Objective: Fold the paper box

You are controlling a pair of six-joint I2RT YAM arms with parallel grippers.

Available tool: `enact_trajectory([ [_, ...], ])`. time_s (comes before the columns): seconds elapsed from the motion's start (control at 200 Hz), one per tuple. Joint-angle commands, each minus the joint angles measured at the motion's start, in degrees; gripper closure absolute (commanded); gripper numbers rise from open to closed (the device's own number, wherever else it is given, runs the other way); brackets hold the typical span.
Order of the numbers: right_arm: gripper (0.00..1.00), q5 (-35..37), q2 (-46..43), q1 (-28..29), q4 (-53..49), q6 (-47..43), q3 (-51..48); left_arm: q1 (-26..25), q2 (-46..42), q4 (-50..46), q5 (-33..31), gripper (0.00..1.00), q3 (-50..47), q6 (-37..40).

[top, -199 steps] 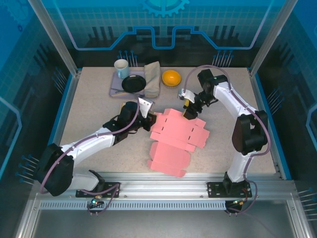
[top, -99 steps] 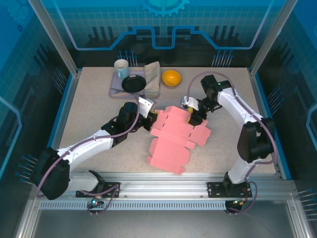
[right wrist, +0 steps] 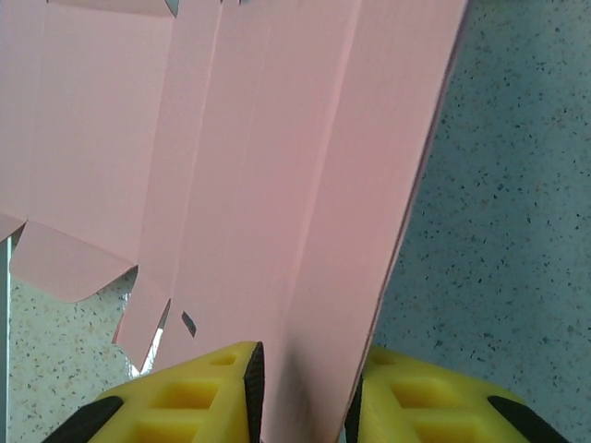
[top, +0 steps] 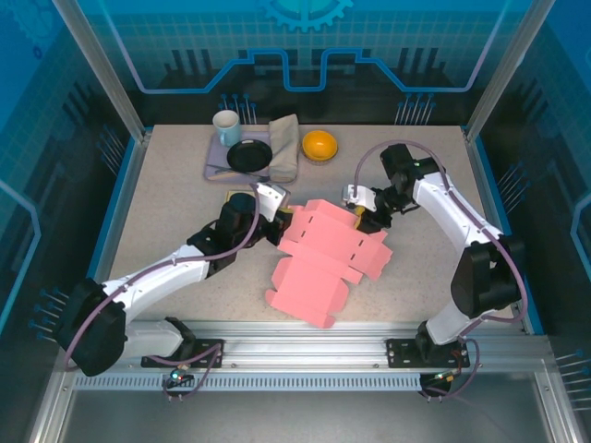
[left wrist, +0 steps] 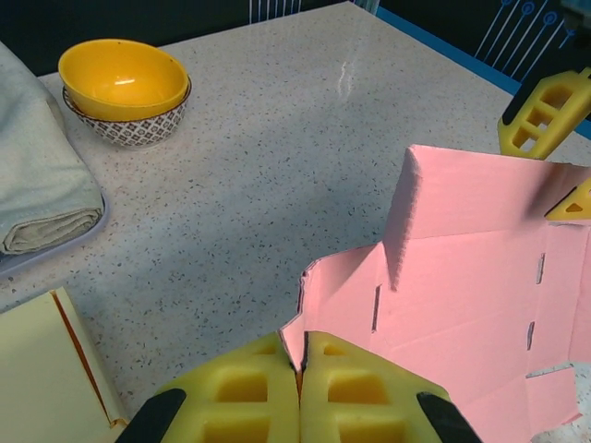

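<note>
My left fingers (left wrist: pixel 240 397) pinch the pink paper box (top: pixel 323 254); my right fingers (right wrist: pixel 185 406) have just narrowed around its raised flap (left wrist: pixel 480 189) to fold.

Left arm (top: pixel 166 272): stretched from lower left toward centre of top view, wrist raised. Left gripper (top: pixel 277 224): fingers pressed together on box (top: pixel 323 249) corner at bottom of wrist view.
Right arm (top: pixel 462 217): elbow bent at right, wrist turned inward. Right gripper (top: pixel 363 214): fingers (right wrist: pixel 199 397) partly apart, astride box panel; contact unclear.
</note>
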Motion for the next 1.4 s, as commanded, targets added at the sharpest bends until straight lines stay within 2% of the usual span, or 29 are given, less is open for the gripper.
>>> enact_trajectory([
  [0.0, 0.73, 1.41, -0.91, -0.12, -0.28, -0.4, -0.54, -0.48, -2.15, 2.72, -1.73, 1.0, -1.11, 1.38],
  [0.09, 0.82, 2.74, -1.21, 0.53, -0.31, -0.15, -0.7, -0.52, -2.3, 2.56, -2.46, 1.0, -1.11, 1.07],
  [0.195, 1.0, 4.9, -2.15, 1.94, -0.55, -0.07, -0.55, -0.53, -2.21, 2.48, -3.93, 1.0, -1.08, 0.68],
  [0.33, 1.0, 9.01, -3.15, 3.25, -0.31, 0.24, -0.42, -0.52, -2.77, -2.42, -11.05, 1.0, 0.6, -2.75],
  [0.38, 1.0, 10.19, -3.58, 3.73, -0.06, 0.4, -0.5, -0.49, -3.69, -4.55, -13.66, 0.69, 1.01, -3.7],
  [0.415, 1.0, 11.19, -3.87, 3.99, 0.32, 0.57, -0.56, -0.5, -5.05, -4.72, -14.59, 0.57, 0.49, -4.23],
  [0.525, 1.0, 13.95, -4.47, 4.77, 1.25, 1.16, -0.62, -0.45, -14.29, 1.68, -14.8, 0.25, -6.24, -6.18],
  [0.61, 1.0, 14.45, -4.66, 5.07, 1.1, 1.35, -0.04, 0.13, -21.54, 3.54, -17.85, 0.17, -9.71, -9.16],
  [0.685, 1.0, 13.94, -4.75, 5.41, 0.84, 1.18, 0.51, 2.5, -24.52, -0.69, -16.55, 0.16, -9.02, -11.64],
  [0.825, 1.0, 15.23, -3.77, 6.52, 0.14, 1.29, 2.04, 5.78, -22.66, -9.95, -8.62, 0.19, -4.34, -13.93],
  [1.01, 1.0, 16.02, -3.52, 7.72, 0.31, 1.31, 2.34, 5.79, -17.36, -11.09, 0.23, 0.24, -2.82, -14.46],
  [1.155, 1.0, 16.57, -3.44, 8.3, 0.22, 1.27, 2.46, 5.54, -12.32, -11.27, 6.74, 0.24, 0.82, -17.2],
  [1.231, 1.0, 16.67, -3.36, 8.62, 0.22, 1.09, 2.62, 4.38, -9.6, -12.22, 9.7, 0.27, 3.28, -15.16],
  [1.396, 1.0, 16.26, -3.35, 9.12, 0.39, -0.05, 2.46, 2.81, -4.92, -15.87, 8.94, 0.27, 7.88, -6.52],
])
